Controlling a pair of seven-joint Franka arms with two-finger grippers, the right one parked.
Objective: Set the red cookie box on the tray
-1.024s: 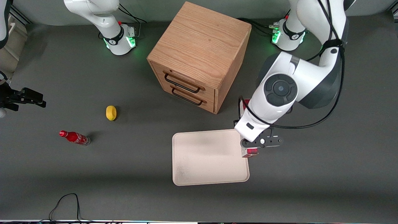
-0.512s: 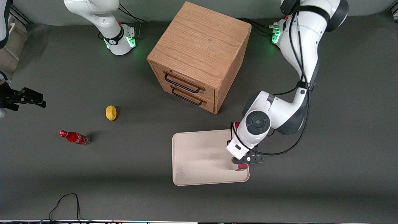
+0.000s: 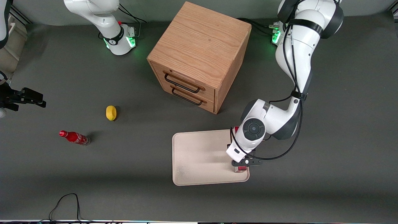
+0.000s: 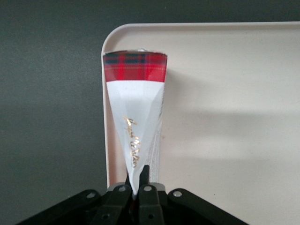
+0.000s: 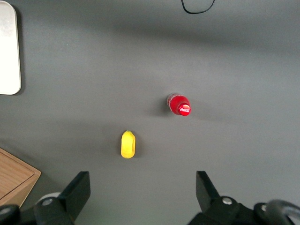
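One end effector (image 4: 138,185), clamped on the red cookie box (image 4: 135,117), hangs over the tray's (image 3: 199,155) four-o'clock corner.

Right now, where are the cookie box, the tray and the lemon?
red cookie box (image 4: 135,66), left wrist view, tartan end.
tray (image 3: 199,155), front view, bare floor.
lemon (image 3: 111,112), front view, middle.

matt tray (image 4: 225,93), glossy paper red cookie box (image 4: 136,122), gripper (image 4: 138,185) clamped.
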